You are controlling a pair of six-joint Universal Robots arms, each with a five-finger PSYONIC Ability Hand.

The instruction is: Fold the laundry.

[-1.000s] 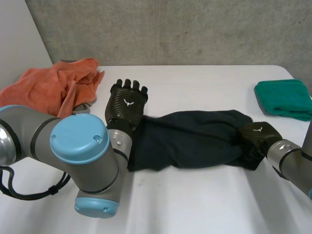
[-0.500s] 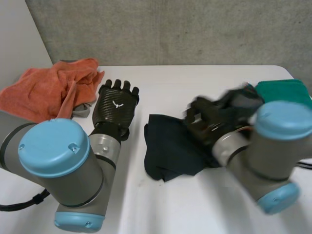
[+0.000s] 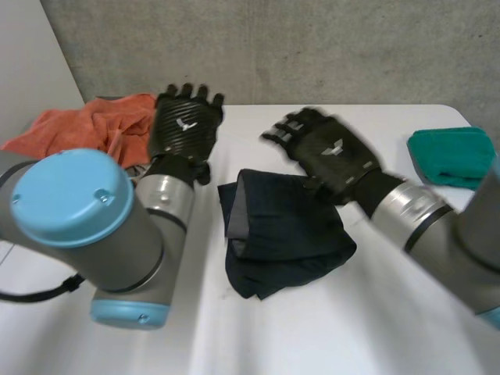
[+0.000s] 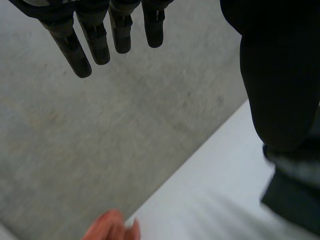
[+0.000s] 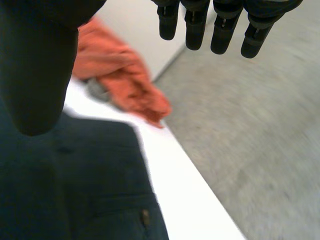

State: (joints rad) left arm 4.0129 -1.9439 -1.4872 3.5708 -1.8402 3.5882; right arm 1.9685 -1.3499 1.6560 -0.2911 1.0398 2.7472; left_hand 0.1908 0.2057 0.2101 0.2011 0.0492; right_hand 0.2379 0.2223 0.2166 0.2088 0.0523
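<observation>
The fingers [image 4: 82, 50] of the left hand [image 3: 183, 125] were straight and spread apart, holding nothing. Its thumb [image 4: 280, 75] stood off to one side, and the grey concrete wall [image 4: 100, 130] lay beyond the fingertips. The hand was raised with its back to the head camera, above the far part of the white surface [image 3: 312, 336]. It was just beside the orange cloth [image 3: 78, 129], which lay crumpled at the far left corner.

The fingers [image 5: 220, 30] of the right hand [image 3: 332, 156] were likewise straight and slightly parted, gripping nothing, with the thumb [image 5: 35, 65] held away from them. That hand hung over the far edge of the dark garment [image 3: 285, 234]. Whether the heel of the hand brushed the cloth could not be told from the head view. In the right wrist view the garment spread under the palm, with the orange cloth past the fingertips.

The dark garment lay doubled over in a rough bundle in the middle of the surface, between the two arms, with one layer turned back along its left side. A green cloth [image 3: 453, 156], neatly folded, sat at the right edge of the surface, well apart from the garment.
</observation>
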